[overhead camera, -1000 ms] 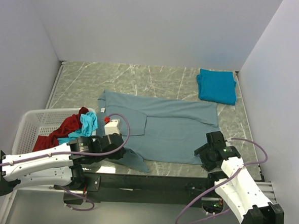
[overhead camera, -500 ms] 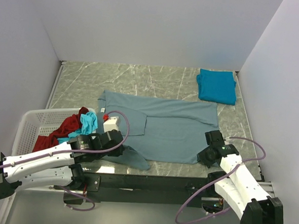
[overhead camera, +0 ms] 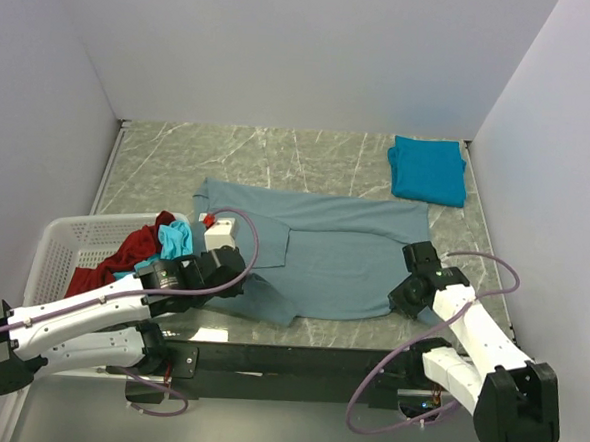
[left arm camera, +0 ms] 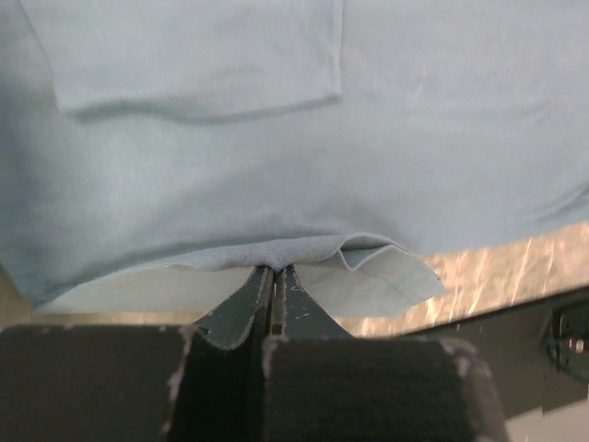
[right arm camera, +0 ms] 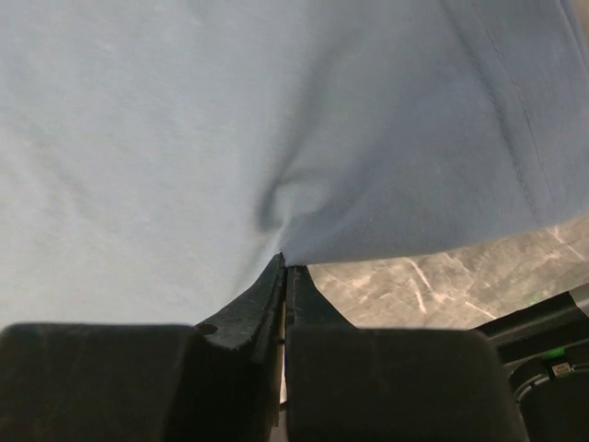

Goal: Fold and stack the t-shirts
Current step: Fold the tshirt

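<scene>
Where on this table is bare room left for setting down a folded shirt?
Bare table top runs along the back wall, from the left wall to the folded teal shirt, behind the grey-blue shirt. A narrower strip lies beside the right wall. Near-left is crowded by the basket.

The left arm (overhead camera: 78,323) and the right arm (overhead camera: 473,337) have white plastic shells with black round joints. A thin lilac cable (overhead camera: 244,240) loops out of each arm. The left gripper (left arm camera: 273,272) and the right gripper (right arm camera: 283,264) are black; their fingers (left arm camera: 235,313) narrow to thin tips, and the wide blocks behind them show small pale scratches on the edges
</scene>
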Available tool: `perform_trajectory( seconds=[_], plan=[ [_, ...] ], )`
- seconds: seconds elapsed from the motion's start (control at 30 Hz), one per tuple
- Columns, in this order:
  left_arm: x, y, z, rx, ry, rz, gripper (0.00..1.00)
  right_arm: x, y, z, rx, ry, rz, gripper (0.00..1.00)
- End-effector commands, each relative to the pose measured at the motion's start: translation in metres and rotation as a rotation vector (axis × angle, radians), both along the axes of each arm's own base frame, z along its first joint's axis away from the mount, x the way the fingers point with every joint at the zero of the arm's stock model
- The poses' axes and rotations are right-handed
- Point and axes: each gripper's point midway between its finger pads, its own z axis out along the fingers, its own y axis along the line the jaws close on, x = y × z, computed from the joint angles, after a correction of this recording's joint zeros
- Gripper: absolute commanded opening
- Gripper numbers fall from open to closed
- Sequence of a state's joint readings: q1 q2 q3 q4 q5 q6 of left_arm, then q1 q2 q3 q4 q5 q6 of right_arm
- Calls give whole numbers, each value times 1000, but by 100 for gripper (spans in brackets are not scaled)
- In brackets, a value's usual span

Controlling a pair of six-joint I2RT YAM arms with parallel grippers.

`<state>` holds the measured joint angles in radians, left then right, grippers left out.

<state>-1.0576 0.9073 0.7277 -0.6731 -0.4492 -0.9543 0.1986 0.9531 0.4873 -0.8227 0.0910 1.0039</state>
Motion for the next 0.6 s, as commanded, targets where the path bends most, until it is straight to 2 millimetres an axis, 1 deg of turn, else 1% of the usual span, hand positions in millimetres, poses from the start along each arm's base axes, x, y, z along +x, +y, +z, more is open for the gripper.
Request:
perform_trajectory(
  seconds=[0.0, 0.03, 0.1, 0.13, 0.2, 0.23, 0.27, 0.3, 0.33, 0.4, 0.43, 0.47, 0.53, 0.57],
  plan=[
    [25, -4, 32, -26, -118, 38, 1, 24, -3, 20, -39, -64, 35, 0],
    [28, -3, 34, -23, -124, 54, 1, 30, -2, 25, -40, -81, 40, 0],
    [36, 2, 39, -13, -153, 96, 1, 33, 0, 27, -38, -77, 57, 0],
    [39, 4, 44, -17, -169, 116, 1, 38, 1, 31, -37, -87, 61, 0],
    [47, 5, 52, -33, -213, 141, 1, 42, 2, 32, -41, -78, 75, 0],
    [49, 7, 53, -32, -226, 147, 1, 48, 2, 36, -41, -90, 79, 0],
    [51, 6, 55, -35, -239, 145, 1, 50, 3, 35, -45, -82, 89, 0],
    [56, 3, 60, -55, -266, 150, 1, 55, 3, 37, -47, -93, 91, 0],
    [61, 7, 62, -35, -292, 161, 1, 62, 4, 42, -45, -109, 94, 0],
    [69, 8, 68, -37, -321, 182, 1, 70, 5, 43, -47, -111, 111, 0],
    [75, 7, 72, -34, -341, 191, 1, 78, 7, 48, -43, -127, 111, 0],
    [78, 7, 73, -31, -349, 194, 1, 80, 7, 47, -45, -116, 121, 0],
    [87, 8, 77, -9, -377, 208, 1, 90, 9, 53, -43, -137, 123, 0],
    [90, 8, 79, -2, -385, 216, 1, 93, 9, 53, -49, -134, 136, 0]
  ],
)
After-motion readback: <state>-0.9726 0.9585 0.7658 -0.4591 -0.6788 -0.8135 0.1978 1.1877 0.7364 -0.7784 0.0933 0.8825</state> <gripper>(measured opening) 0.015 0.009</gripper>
